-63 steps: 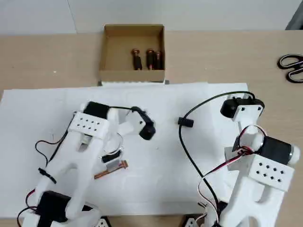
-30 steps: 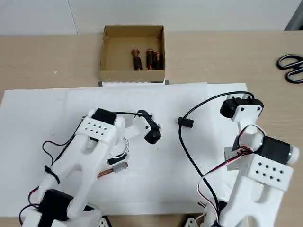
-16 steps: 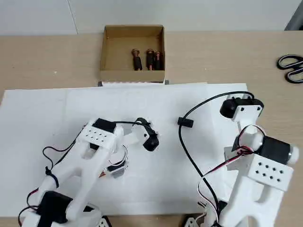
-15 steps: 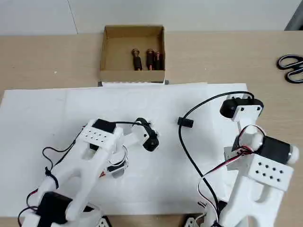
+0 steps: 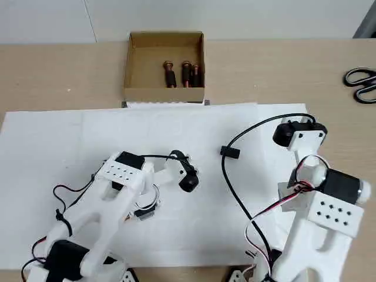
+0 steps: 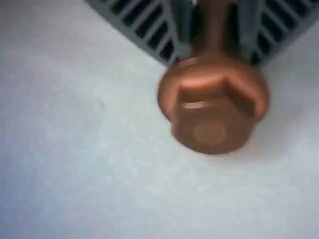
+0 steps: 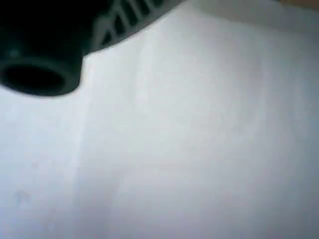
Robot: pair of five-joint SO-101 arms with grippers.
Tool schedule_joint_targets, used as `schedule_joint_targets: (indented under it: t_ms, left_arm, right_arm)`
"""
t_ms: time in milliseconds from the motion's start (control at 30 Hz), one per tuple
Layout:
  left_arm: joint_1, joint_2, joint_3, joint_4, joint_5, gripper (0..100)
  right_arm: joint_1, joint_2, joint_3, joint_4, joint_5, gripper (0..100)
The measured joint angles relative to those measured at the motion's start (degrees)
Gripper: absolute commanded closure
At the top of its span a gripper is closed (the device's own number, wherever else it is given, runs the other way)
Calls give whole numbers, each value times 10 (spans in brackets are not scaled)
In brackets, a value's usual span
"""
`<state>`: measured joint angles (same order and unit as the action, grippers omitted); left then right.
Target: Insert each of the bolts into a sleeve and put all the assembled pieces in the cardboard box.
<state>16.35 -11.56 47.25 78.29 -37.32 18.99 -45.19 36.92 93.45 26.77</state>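
Count of parts, as I find them. Cardboard box [image 5: 144, 64]: one, by the far edge of the table [image 5: 59, 64]. Assembled pieces [image 5: 170, 74] [image 5: 186, 73] [image 5: 197, 74] inside it: three. Bolt [image 6: 212, 107], in my left gripper [image 6: 214, 25]: one. Sleeve [image 7: 37, 74]: one. Scissors [image 5: 361, 84], right edge: one pair.

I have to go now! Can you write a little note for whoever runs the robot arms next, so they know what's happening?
Left gripper: shut on a copper bolt, over the white sheet.
Right gripper: shut on a black sleeve, its open end showing, also over the sheet.
Done: three assembled pieces lie in the cardboard box.
Left to do: push the bolt into the sleeve, then put that piece in the box with the others.
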Motion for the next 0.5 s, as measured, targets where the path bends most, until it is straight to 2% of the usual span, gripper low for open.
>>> schedule_joint_targets:
  t_ms: [167, 400, 500]
  left_arm:
    - [-4, 8, -67, 66, 2, 994]
    - [-4, 8, -264, 187, 4, 994]
    - [-4, 8, -335, 203, 14, 994]
  right_arm:
    - [0, 0, 0, 8, 0, 996]
    - [-20, -2, -25, 30, 0, 996]
    - [-34, -2, -49, 39, 0, 996]
